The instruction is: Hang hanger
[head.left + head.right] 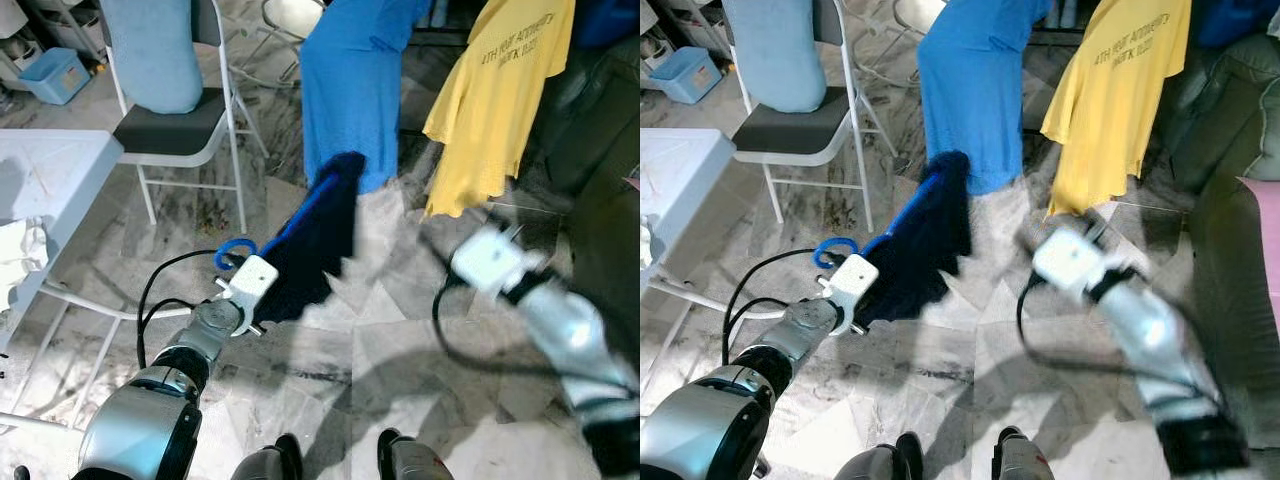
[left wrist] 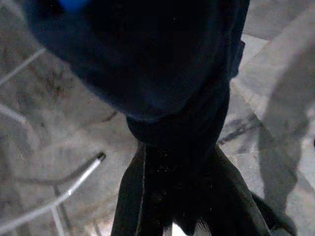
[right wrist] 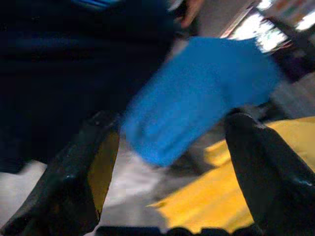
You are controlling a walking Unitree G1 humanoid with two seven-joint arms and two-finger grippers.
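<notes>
Marble floor [image 1: 400,340]; right tool [image 3: 167,162] gapes toward blue shirt [image 3: 197,93].

Head views are decently bright with soft daylight, but the right arm [image 1: 560,320] is smeared with motion blur. The robot throws a soft shadow on the floor [image 1: 400,370]. Left wrist view is really dim; right wrist view is blurry.

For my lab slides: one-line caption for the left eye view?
Left gripper holds a dark garment on a blue hanger toward hanging shirts while the right gripper reaches in.
</notes>
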